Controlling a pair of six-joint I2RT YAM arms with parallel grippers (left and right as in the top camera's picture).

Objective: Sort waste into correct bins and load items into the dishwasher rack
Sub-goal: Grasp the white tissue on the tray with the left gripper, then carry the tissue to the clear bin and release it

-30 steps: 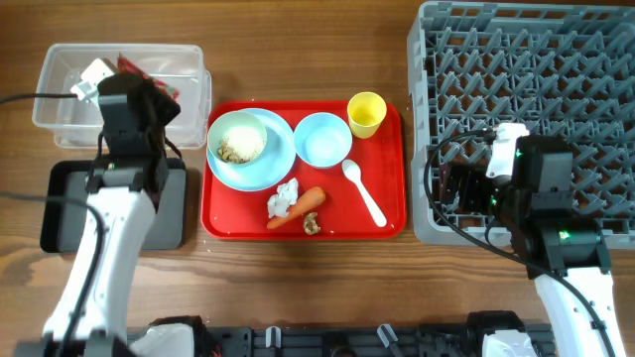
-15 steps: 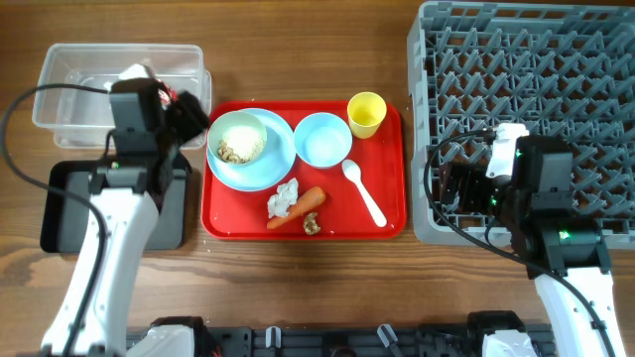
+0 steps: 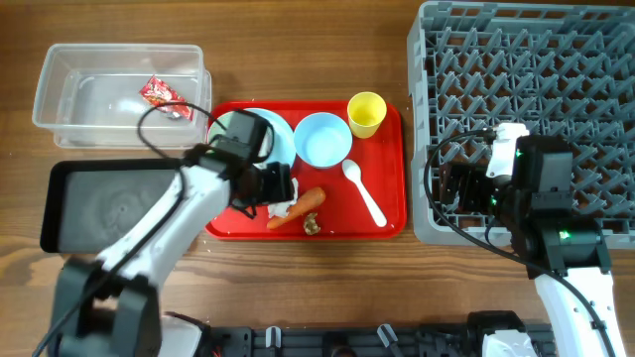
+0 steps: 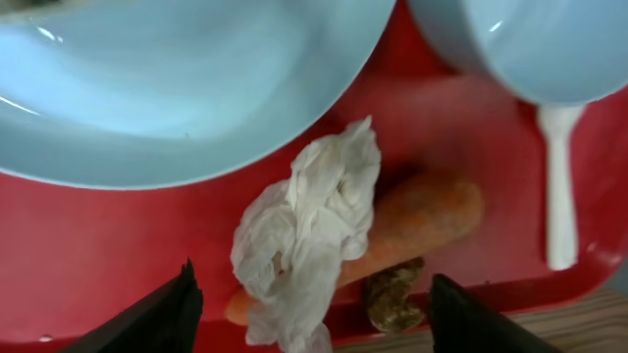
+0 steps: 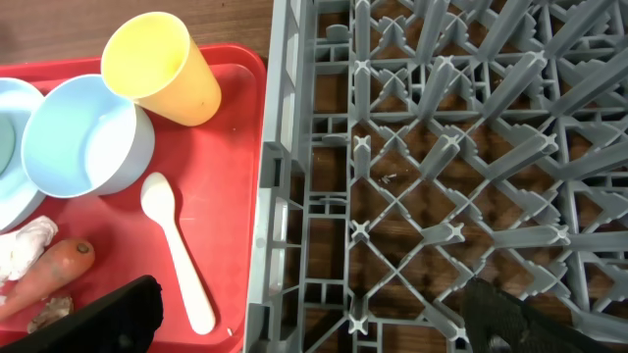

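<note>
My left gripper (image 4: 314, 322) is open, low over the red tray, its fingers on either side of the crumpled white tissue (image 4: 312, 221). The tissue lies against the orange carrot (image 4: 432, 211), with a beige food scrap (image 4: 392, 296) beside them. The red-and-white wrapper (image 3: 162, 96) lies in the clear tub (image 3: 60, 109). The black tray (image 3: 104, 206) sits below the tub. The blue plate (image 4: 186, 88), blue bowl (image 3: 322, 139), yellow cup (image 3: 366, 113) and white spoon (image 3: 364, 193) rest on the red tray. My right gripper (image 5: 314, 328) hangs open over the left edge of the grey rack (image 5: 442, 147), holding nothing.
The red tray (image 3: 387, 213) lies between the bins and the rack. My left arm (image 3: 169, 223) crosses over the black tray and hides part of the plate. Bare wooden table (image 3: 298, 50) shows behind the red tray.
My left arm swung right from the clear tub to the red tray. Its jaws opened and the wrapper stayed in the tub. The right arm has not moved.
</note>
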